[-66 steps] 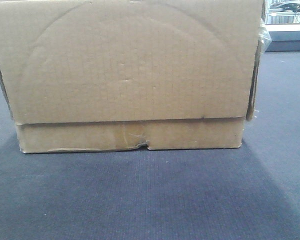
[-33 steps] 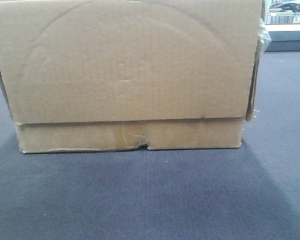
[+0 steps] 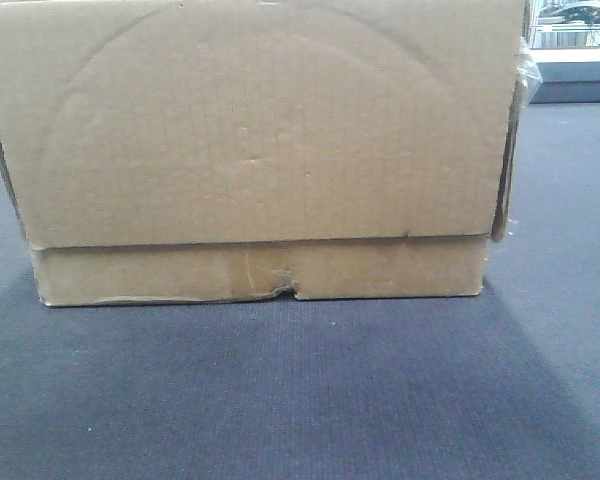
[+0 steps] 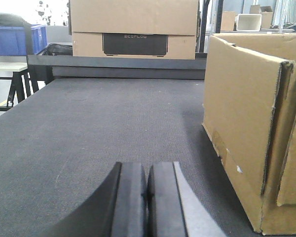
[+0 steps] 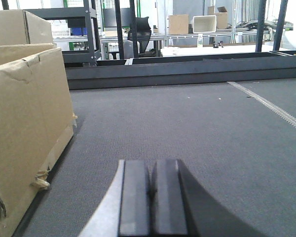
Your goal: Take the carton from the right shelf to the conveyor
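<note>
Hovering low over the conveyor, the left gripper is keeping its two dark pads pressed together with nothing between them, and the carton is sitting just to its right on the belt. Filling the front view, the carton is resting flat on the grey-blue fabric, its torn lower band facing the camera. Right of the carton, the right gripper is likewise closed and empty, well apart from the belt's far edge.

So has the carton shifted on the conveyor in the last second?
No. The carton sits on the conveyor with its torn bottom edge at the same spot.
</note>
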You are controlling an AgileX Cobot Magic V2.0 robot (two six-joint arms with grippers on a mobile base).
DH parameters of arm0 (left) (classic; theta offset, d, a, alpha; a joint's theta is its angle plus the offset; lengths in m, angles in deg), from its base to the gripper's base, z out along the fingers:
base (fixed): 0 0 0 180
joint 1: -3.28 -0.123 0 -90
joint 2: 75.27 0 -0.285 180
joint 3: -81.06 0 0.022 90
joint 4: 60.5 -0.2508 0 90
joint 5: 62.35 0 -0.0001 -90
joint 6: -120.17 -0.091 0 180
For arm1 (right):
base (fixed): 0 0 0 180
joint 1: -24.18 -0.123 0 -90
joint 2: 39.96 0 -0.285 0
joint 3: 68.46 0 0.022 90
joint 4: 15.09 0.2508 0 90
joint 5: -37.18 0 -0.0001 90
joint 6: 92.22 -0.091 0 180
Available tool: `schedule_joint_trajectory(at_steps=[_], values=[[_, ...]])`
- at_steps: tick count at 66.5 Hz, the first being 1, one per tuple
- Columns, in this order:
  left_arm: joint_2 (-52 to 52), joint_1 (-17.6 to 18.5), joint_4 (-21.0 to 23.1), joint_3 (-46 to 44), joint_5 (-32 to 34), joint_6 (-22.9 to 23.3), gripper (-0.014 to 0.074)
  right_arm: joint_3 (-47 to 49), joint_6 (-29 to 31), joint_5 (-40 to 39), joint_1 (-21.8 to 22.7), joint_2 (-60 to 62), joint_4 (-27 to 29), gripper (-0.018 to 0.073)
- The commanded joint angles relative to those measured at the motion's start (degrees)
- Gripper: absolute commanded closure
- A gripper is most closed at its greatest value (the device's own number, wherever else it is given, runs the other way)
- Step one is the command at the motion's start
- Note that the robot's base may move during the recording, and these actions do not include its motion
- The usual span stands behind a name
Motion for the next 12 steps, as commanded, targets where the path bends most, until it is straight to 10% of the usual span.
schedule_joint_trajectory(at_steps=[1, 12], values=[[0.32, -0.15, 0.38, -0.11, 1.47, -0.46, 0.0599, 0.02, 0.26, -0.51, 0.22, 0.24, -0.5, 0.0628], [0.32, -0.15, 0.38, -0.11, 1.47, -0.46, 0.0599, 0.02, 0.26, -0.51, 0.22, 0.24, -0.5, 0.0628]])
